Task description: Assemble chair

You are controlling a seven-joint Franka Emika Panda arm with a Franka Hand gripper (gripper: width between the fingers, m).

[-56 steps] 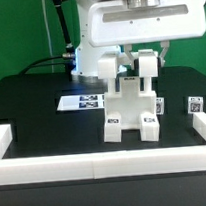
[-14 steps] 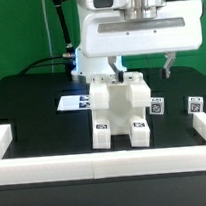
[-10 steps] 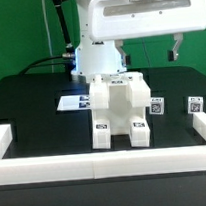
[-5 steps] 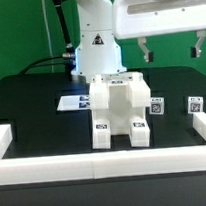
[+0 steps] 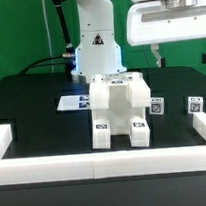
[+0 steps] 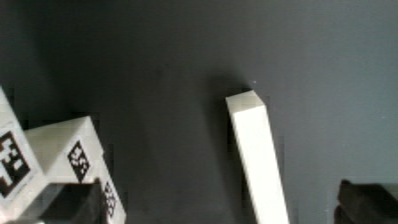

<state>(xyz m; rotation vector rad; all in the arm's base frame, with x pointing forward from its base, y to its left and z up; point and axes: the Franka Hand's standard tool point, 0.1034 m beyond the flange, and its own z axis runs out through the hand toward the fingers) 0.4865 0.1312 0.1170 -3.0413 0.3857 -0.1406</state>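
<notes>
Standing on the table [image 5: 31, 107]: one chair [image 5: 119, 108], two small tagged blocks [image 5: 157, 107].

My gripper [image 5: 185, 56] hangs spread wide at the exterior view's right, with clear air under it. Below, the first tagged block [image 5: 156, 106] and the second tagged block [image 5: 195, 105] leave a gap between them. The chair [image 5: 117, 110] blocks the middle; the white rail [image 5: 96, 169] walls the front. Bare table [image 5: 31, 107] lies open at the exterior view's left.
</notes>
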